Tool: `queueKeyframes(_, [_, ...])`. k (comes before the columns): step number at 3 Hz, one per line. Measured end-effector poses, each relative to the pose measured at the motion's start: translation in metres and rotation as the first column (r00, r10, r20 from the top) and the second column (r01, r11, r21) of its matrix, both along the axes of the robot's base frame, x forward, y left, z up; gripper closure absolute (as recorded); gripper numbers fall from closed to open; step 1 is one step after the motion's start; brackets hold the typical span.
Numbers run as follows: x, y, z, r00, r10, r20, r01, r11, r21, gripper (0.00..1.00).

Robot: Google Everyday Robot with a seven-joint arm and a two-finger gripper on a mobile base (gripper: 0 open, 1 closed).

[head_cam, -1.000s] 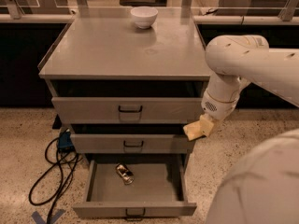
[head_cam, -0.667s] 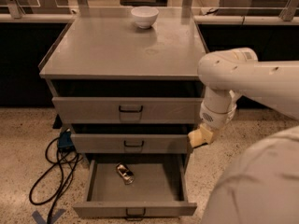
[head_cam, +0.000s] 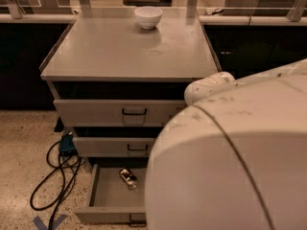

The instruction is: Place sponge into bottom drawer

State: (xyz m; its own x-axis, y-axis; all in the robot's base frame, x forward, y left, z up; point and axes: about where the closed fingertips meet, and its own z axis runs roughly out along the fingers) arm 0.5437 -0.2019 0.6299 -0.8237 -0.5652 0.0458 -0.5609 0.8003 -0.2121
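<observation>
Because the robot's white arm [head_cam: 230, 166] fills the lower right of the camera view, the gripper is hidden somewhere behind its shell, and I cannot tell whether it is released, clenched or grasping anything. The sponge is likewise out of sight; it shows neither on the cabinet nor in the visible part of any drawer. A rounded joint of the arm [head_cam: 208, 86] stands just beside the right end of the top drawer [head_cam: 96, 111].

The grey metal cabinet [head_cam: 129, 51] has three wide drawers, each pulled out further than the one above. The top drawer stands slightly out, with a dark gap above it, and the middle drawer [head_cam: 105, 146] a little more. The bottom drawer [head_cam: 108, 198] is pulled well out, its floor open to view from above. The arm covers its right part. On that floor, toward the back, lies a small shiny object [head_cam: 128, 178], possibly a little can or a wrapped item, tilted on its side.

On the cabinet top, near the back edge and right of centre, sits a white bowl [head_cam: 148, 17], upright. Left of the cabinet, black cables [head_cam: 57, 176] loop over the speckled floor [head_cam: 24, 143], running up to a blue box [head_cam: 67, 143] beside the middle drawer. A blue tape mark [head_cam: 50, 222] lies on the floor near the bottom edge.
</observation>
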Motion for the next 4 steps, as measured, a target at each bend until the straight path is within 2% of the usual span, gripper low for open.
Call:
queueKeyframes(1, [0.003, -0.008, 0.003, 1.0, -0.007, 0.003, 0.007, 1.0, -0.016, 1.0])
queueKeyframes(2, [0.029, -0.016, -0.018, 0.9984, -0.048, 0.029, 0.049, 0.998, -0.031, 1.0])
queueKeyframes(3, [0.042, -0.004, -0.066, 0.9968, -0.04, -0.069, 0.04, 0.999, -0.001, 1.0])
queueKeyframes(4, [0.045, 0.01, -0.1, 0.9873, 0.057, -0.148, -0.058, 0.998, -0.001, 1.0])
